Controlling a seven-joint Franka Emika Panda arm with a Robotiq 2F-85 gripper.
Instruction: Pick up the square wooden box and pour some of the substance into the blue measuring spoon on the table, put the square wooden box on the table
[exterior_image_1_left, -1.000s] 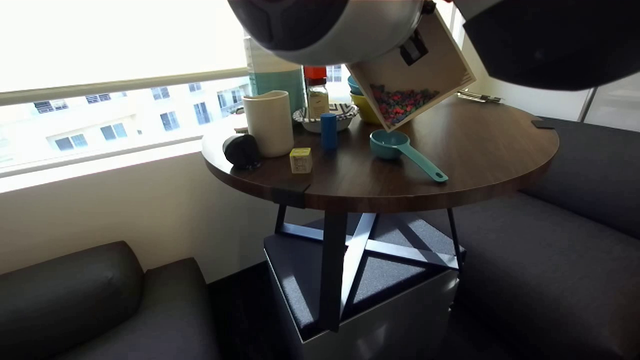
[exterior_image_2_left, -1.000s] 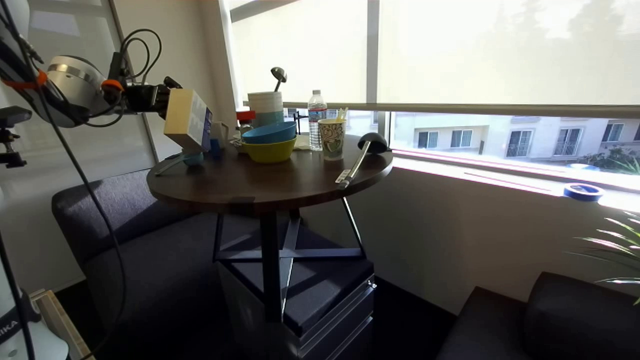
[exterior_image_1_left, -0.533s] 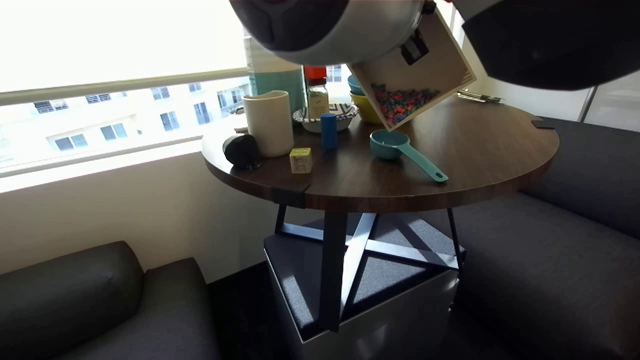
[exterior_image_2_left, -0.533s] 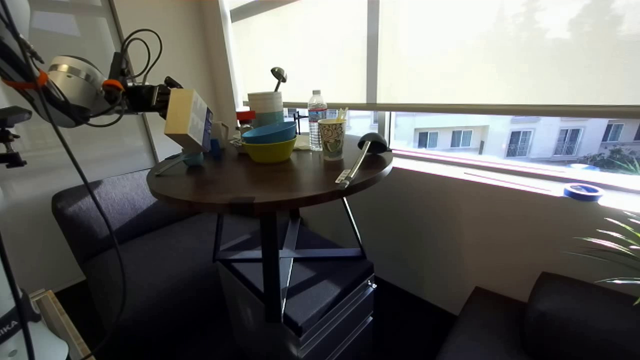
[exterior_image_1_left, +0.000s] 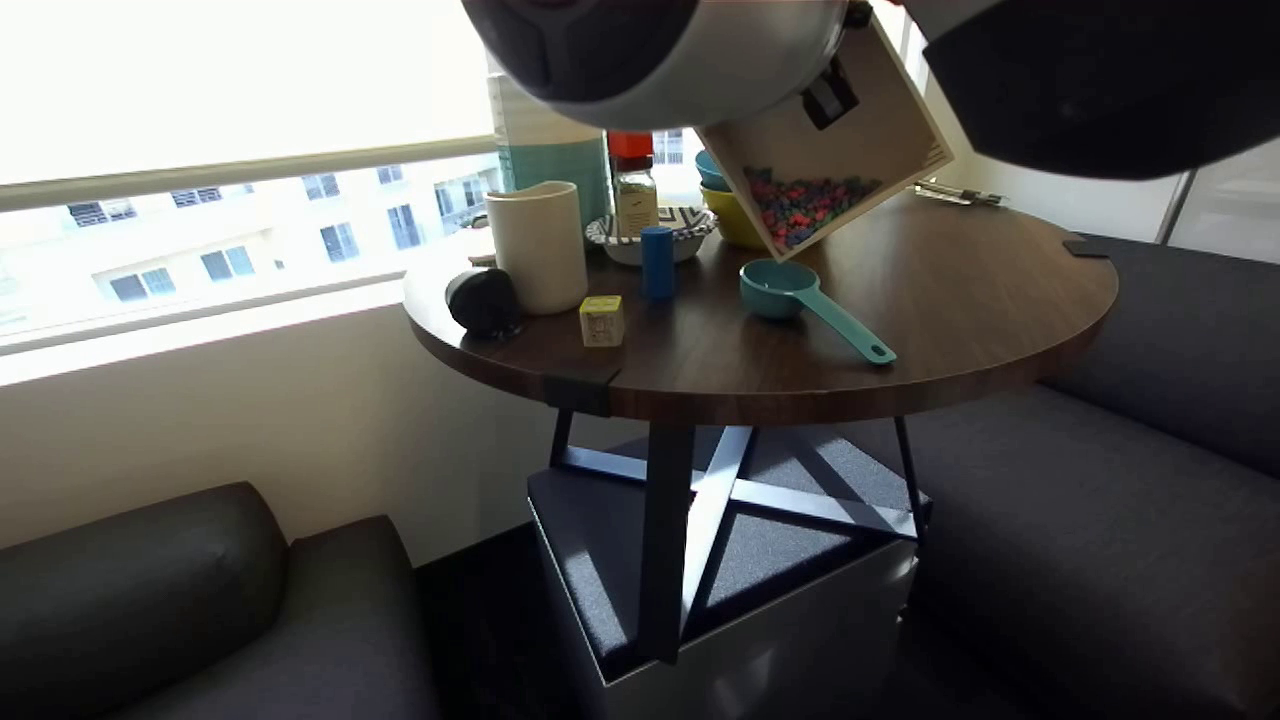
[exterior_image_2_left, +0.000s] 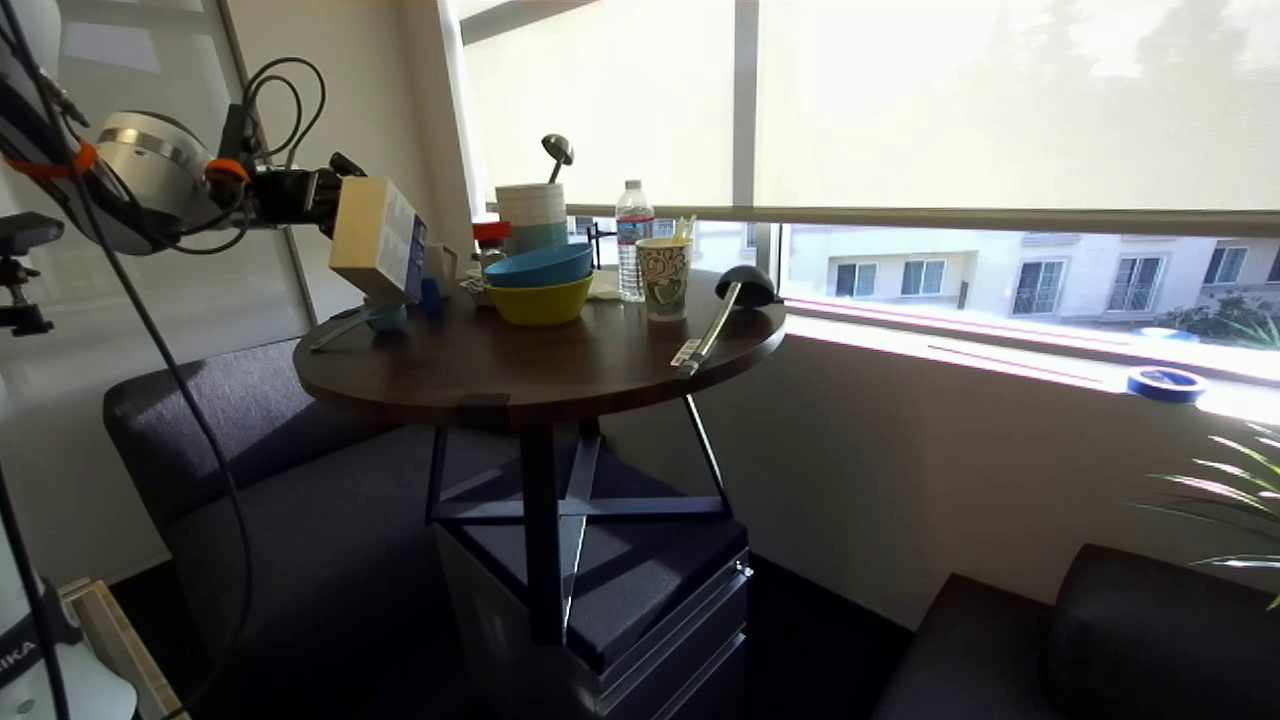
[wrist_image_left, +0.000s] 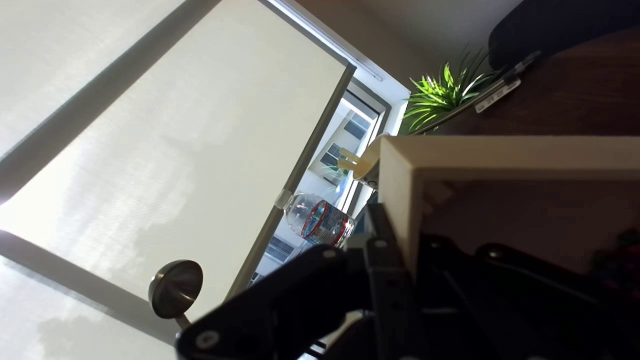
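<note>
The round table (exterior_image_1_left: 990, 300), dark brown, stands between dark padded seats (exterior_image_1_left: 1100, 490). At its edge the robot arm (exterior_image_2_left: 155, 165) hangs high. I see the square wooden box (exterior_image_1_left: 885, 130) up off the tabletop, tipped steeply onto one corner, with the gripper (wrist_image_left: 407, 235) pinched tight around one of its walls, a finger on each face of the wood. A yellow bowl (exterior_image_2_left: 540, 303) holds a tilted blue bowl (exterior_image_2_left: 542, 266), and a cream cup (exterior_image_1_left: 540, 250) stands upright, well apart from them. The blue measuring spoon (exterior_image_1_left: 803, 298) lies on the table, its cup right below the box's lowest corner; whether the two touch, I can't tell. Near it stand a blue cylinder (exterior_image_1_left: 658, 262) and a smaller yellow-topped block (exterior_image_1_left: 602, 322). Smallest of all, red and bluish bits (exterior_image_1_left: 805, 208) lie gathered inside the box along its low wall.
</note>
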